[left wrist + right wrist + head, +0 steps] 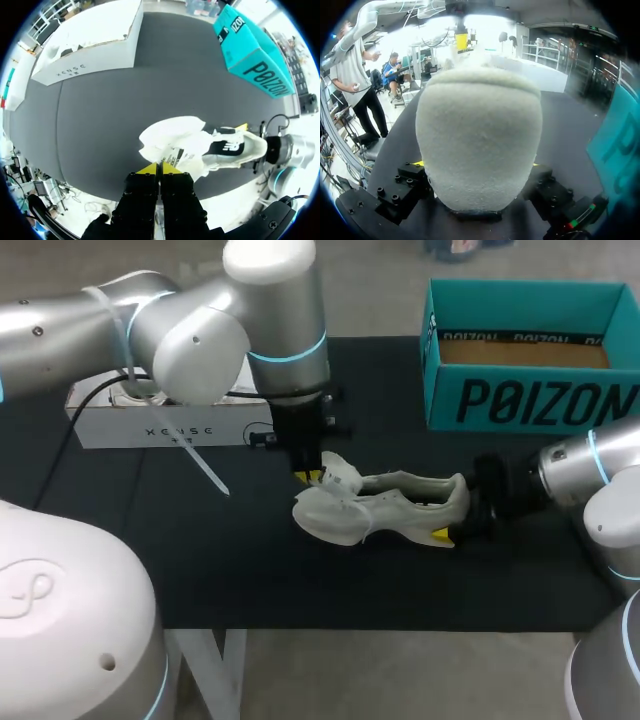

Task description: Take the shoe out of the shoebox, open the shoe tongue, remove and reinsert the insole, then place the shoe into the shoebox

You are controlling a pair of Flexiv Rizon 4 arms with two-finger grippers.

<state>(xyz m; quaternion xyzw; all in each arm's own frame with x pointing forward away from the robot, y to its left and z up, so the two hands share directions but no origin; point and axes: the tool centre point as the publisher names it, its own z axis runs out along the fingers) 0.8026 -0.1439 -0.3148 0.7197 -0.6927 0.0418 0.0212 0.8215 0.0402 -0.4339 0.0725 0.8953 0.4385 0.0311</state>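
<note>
Shoe (400, 502) heel clamped in right pincer (475, 163); left pincer (160, 168), pointing down, seemingly pinches tongue (338, 478)

Table (200, 570): flat top covered in black, front edge over white legs. Held three items.
1. White shoe (385, 508), near the middle, toe to the left and heel to the right.
2. Teal shoebox (530, 400), at the far right corner, open at the top, brown inside, well apart from the shoe.
3. Long white box (160, 422), at the far left, set lengthwise along the back.
</note>
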